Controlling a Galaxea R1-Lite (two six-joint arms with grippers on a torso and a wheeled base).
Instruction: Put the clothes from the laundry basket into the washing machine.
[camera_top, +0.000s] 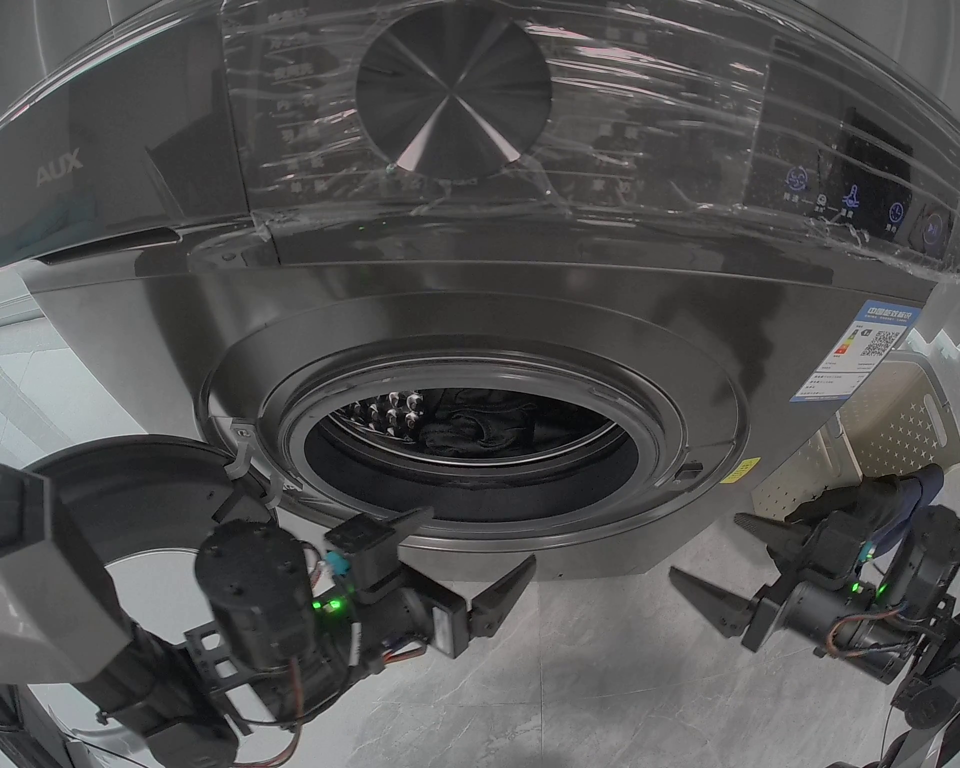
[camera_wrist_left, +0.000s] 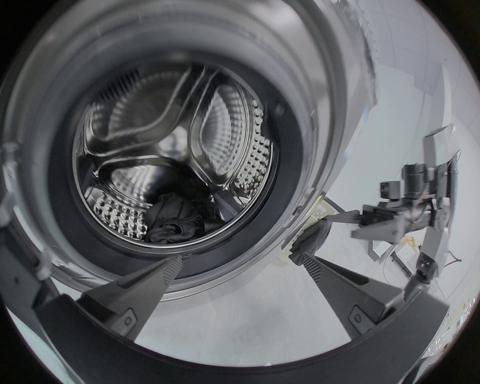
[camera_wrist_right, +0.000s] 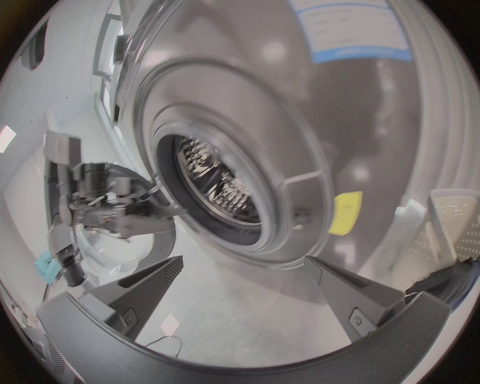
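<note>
My left gripper hangs with its fingers spread and nothing between them, just in front of the washing machine's open mouth. Beyond it, low in the steel drum, lies a crumpled black heap of dark clothes. My right gripper, also spread and empty, sits to the right of the opening. Close behind it is the perforated cream laundry basket, with a dark garment draped over its rim. The round door stands open beside my left arm, above a pale grey tiled floor.

Laundry area, front-loading washing machine, pale tiled floor
</note>
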